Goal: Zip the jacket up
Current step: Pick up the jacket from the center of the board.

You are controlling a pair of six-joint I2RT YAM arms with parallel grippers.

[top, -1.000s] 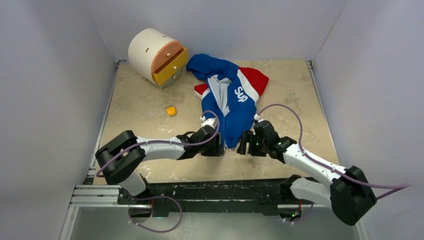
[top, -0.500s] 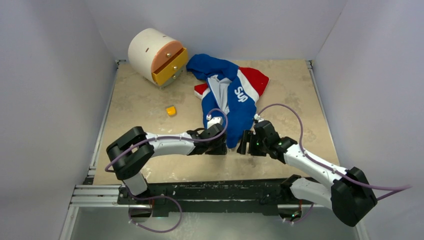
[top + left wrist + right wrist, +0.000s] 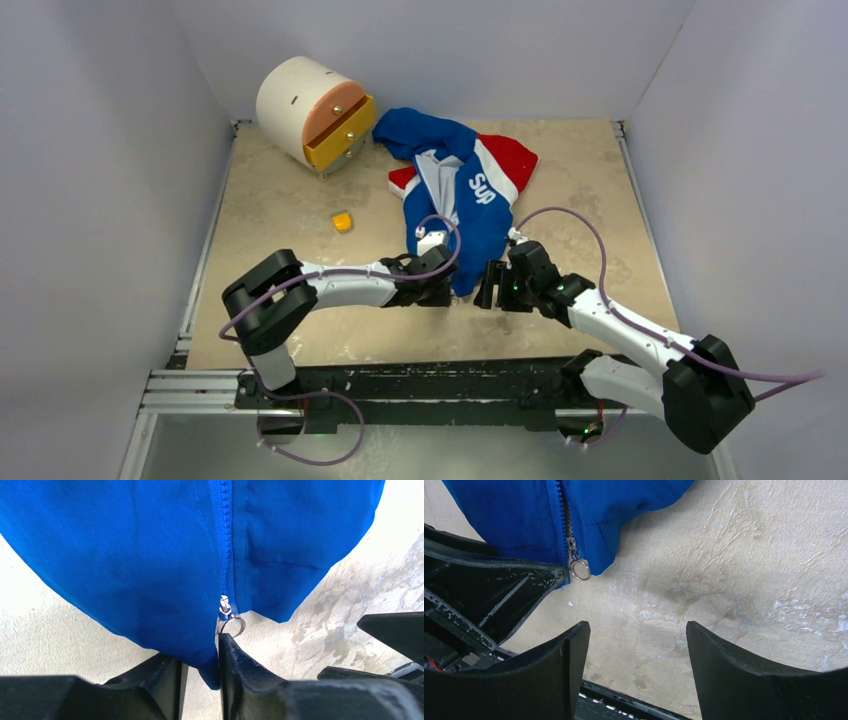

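- Top view: the jacket (image 3: 462, 195) lies crumpled on the far middle of the table (image 3: 280, 230). It is royal blue with a white panel, a red part at its far right and white letters on the chest. Its blue lower end reaches toward the arms.
- Top view: the left claw (image 3: 440, 290) sits at that near hem, and the right claw (image 3: 490, 285) is just beside it on the right. A round white box with drawers (image 3: 315, 112) stands at the far left, touching or almost touching the jacket's collar end. A small yellow block (image 3: 343, 221) lies apart, left of the jacket.
- Left wrist view: the jacket (image 3: 125, 545) fills the upper picture as smooth blue cloth. A line of zipper teeth runs down to a silver slider with a ring pull (image 3: 231, 625) at the hem. The left claw (image 3: 199, 650) has the hem's tip between its narrowly parted fingers. I cannot tell whether it is truly pinched.
- Right wrist view: the jacket (image 3: 514, 515) hem and its ring pull (image 3: 580, 570) show at the upper left, by the left claw (image 3: 489, 590). The right claw (image 3: 636, 630) is released, its fingers wide apart over bare table (image 3: 749, 555).
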